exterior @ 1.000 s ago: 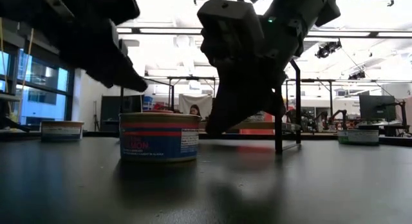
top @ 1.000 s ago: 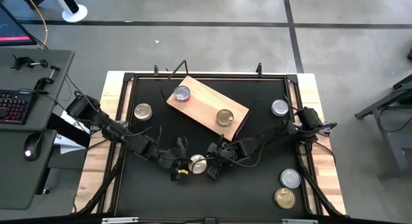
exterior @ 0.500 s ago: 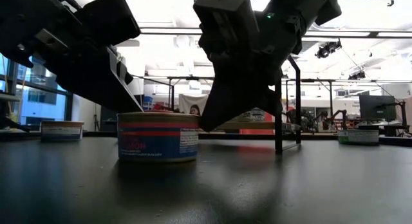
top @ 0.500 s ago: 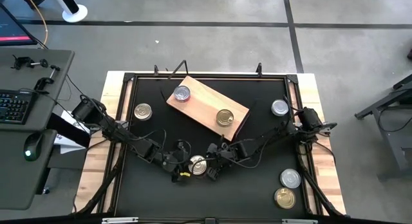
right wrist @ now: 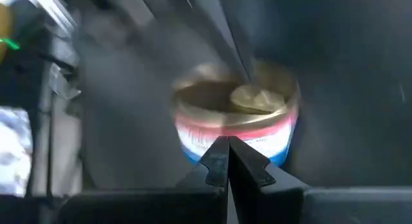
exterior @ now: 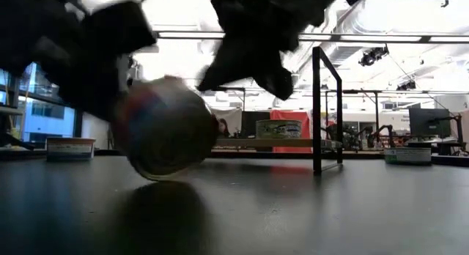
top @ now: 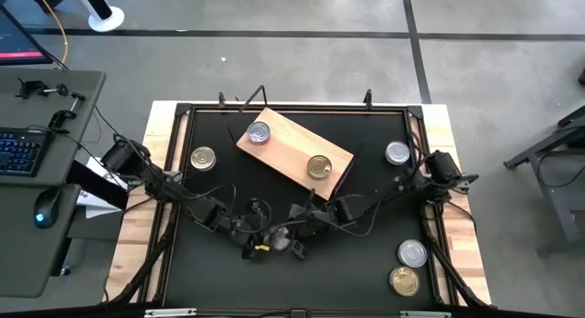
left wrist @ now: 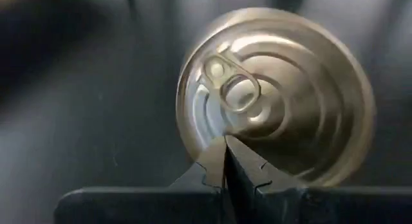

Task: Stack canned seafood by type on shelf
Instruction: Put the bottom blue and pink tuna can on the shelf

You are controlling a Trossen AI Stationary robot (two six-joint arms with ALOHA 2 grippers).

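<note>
A tin of canned seafood (top: 279,236) with a gold lid and a red and blue label is tipped up on its rim near the table's front middle, blurred in the low view (exterior: 165,127). My left gripper (top: 266,238), shut, is at its left. My right gripper (top: 293,234), shut, is at its right. On the wooden shelf (top: 294,152) lie a silver-lidded tin (top: 259,132) and a gold-lidded tin (top: 319,166), each flat on its base. My left gripper has its shut fingertips (left wrist: 224,147) against the tin's gold lid (left wrist: 222,130), below the pull tab, slanting down from the table's left. My right gripper has its shut fingertips (right wrist: 226,147) at the tin's labelled side wall (right wrist: 226,134), slanting down from the right. The tin is tilted, its lower rim (exterior: 157,174) on the table.
Loose tins lie flat on the black tabletop: a gold one at the left (top: 203,158), a silver one at the right (top: 397,153), and a silver (top: 412,254) and a gold one (top: 404,281) at the near right. A black frame post (exterior: 316,112) stands behind.
The tin lay flat between both grippers; now it is tipped up, its right side lifted, its lower rim still on the table. My right gripper has risen and pushed toward the left. My left gripper sank a little at first, then kept still.
</note>
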